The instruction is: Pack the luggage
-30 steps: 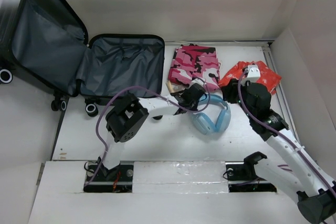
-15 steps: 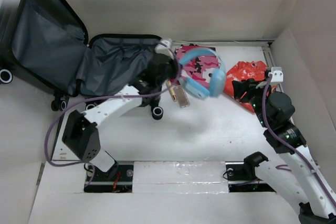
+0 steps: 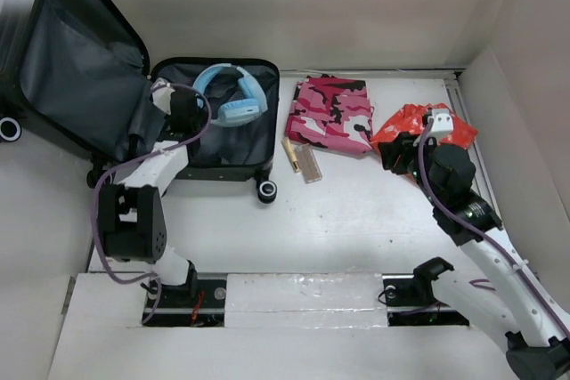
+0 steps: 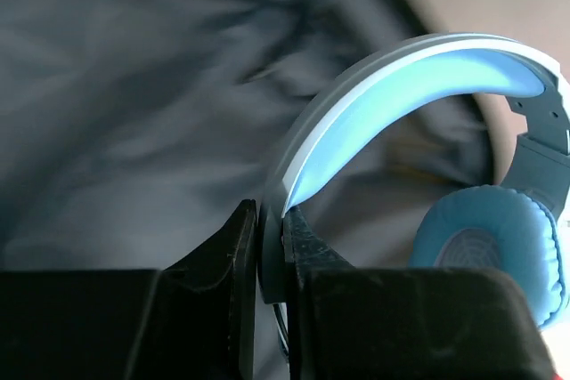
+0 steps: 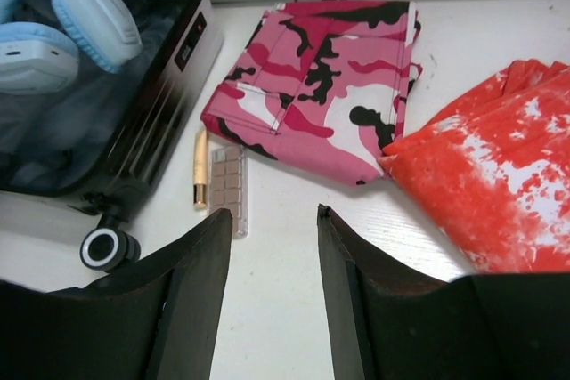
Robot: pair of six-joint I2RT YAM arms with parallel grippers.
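Note:
The luggage (image 3: 191,135) lies open at the back left, its dark grey lining up and its lid (image 3: 76,60) raised. My left gripper (image 3: 183,102) is shut on the band of the light blue headphones (image 3: 233,95) and holds them over the lining; the band also shows in the left wrist view (image 4: 401,86). My right gripper (image 5: 272,215) is open and empty above the white table, near the red-and-white cloth (image 3: 419,126). A pink camouflage cloth (image 3: 331,113) lies beside the luggage.
A gold tube (image 3: 290,154) and a small palette (image 3: 307,163) lie on the table in front of the pink cloth. White walls close off the back and right. The luggage wheel (image 3: 266,191) sticks out at the case's near corner.
My left arm has swung the headphones from over the pink cloth leftwards to over the open luggage. My right gripper has shifted slightly near the red cloth.

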